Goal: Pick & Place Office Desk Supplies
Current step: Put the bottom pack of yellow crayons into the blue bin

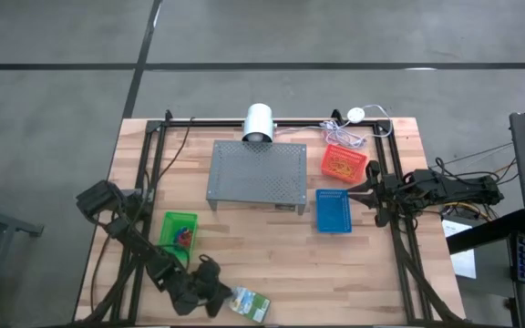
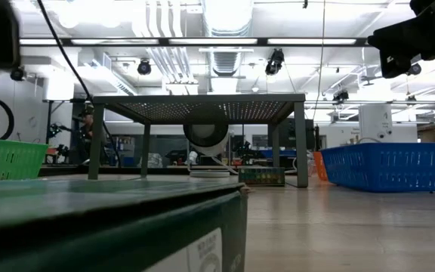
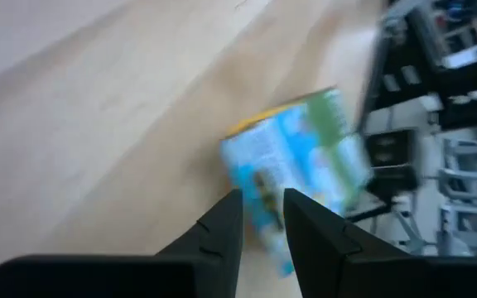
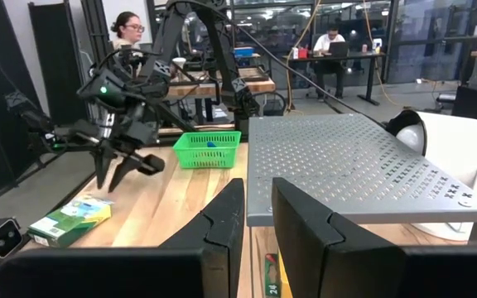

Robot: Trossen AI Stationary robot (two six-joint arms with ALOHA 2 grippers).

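The green-and-yellow crayon box [image 1: 251,304] lies flat on the table near its front edge, also seen in the right wrist view [image 4: 69,218] and, blurred, in the left wrist view [image 3: 301,170]. My left gripper [image 1: 224,296] slants down at the box's left end, its fingers [image 3: 226,223] a narrow gap apart with nothing between them. Small coloured bands [image 1: 184,237] lie in the green basket [image 1: 179,228]. My right gripper [image 1: 363,194] waits at the table's right side, level, its fingers [image 4: 226,215] a narrow gap apart and empty. My left gripper's fingertips [image 4: 114,184] stand right beside the crayon box's left end [image 4: 98,205], slanting down from the table's left. Whether they touch the box I cannot tell. The box lies flat on the table and is not between the fingers.
The grey perforated stand [image 1: 258,173] fills the table's middle, with a small green-and-yellow box [image 2: 261,175] under it. A blue basket [image 1: 334,211] and a red basket [image 1: 343,162] sit right of it. A white lamp [image 1: 259,123] and cables lie at the far edge. People [image 4: 127,29] sit beyond the table.
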